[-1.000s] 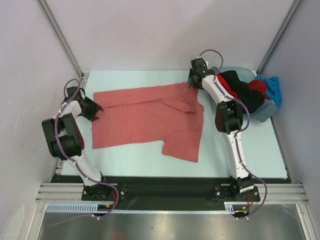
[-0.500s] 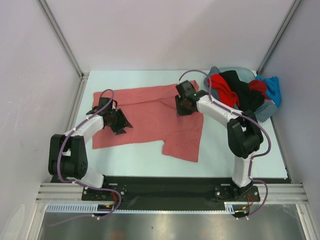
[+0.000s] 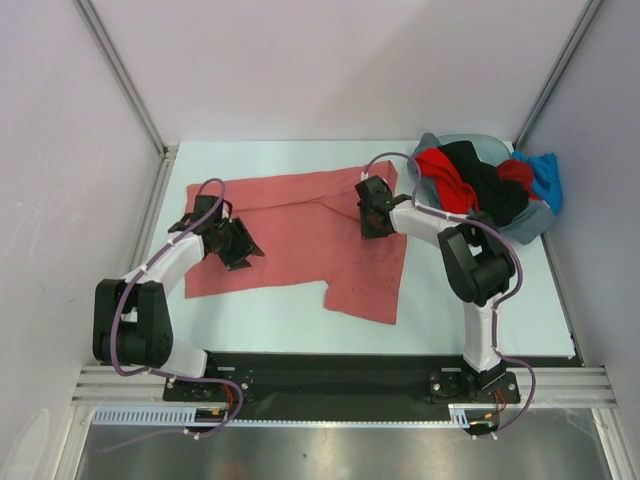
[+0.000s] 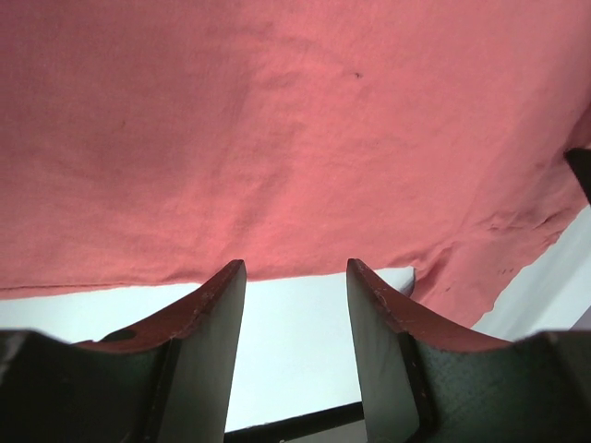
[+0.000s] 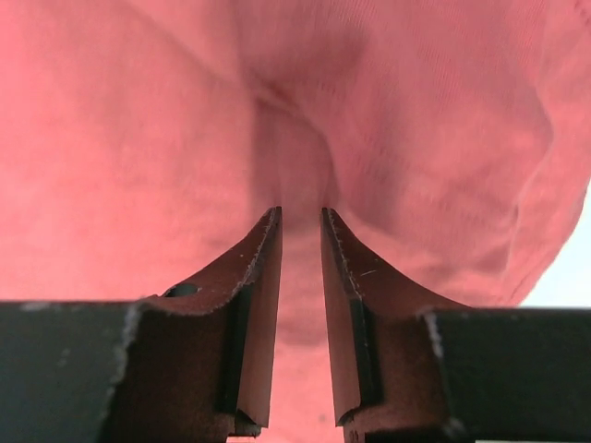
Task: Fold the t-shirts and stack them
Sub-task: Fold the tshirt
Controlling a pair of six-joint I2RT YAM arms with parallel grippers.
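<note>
Overhead view of a pale surface [image 3: 260,320] with a salmon-red t-shirt [image 3: 300,235] spread flat across its middle, one sleeve hanging toward 5 o'clock. A second ago both arms waited at the shirt's outer edges. They have since swung inward, and both now sit over the cloth. The left tool [image 3: 240,245] hovers at the shirt's 9 o'clock side and the right tool [image 3: 374,215] near its 1 o'clock corner, beside a folded-over flap. This suggests a first fold is about to begin, with nothing yet folded or stacked. More t-shirts [image 3: 470,185], red, black and blue, are heaped in a grey-blue basin [image 3: 535,228] at 2 o'clock. The overhead view gives this layout but barely shows the right tool's fingers. The left wrist view shows its jaws standing well apart with nothing between them, their tips just short of the shirt's hem and bare surface beneath. The right wrist view shows its jaws drawn in to a narrow slot, with a raised ridge of salmon cloth running up from the tips. Whether that ridge is truly pinched cannot be told.
</note>
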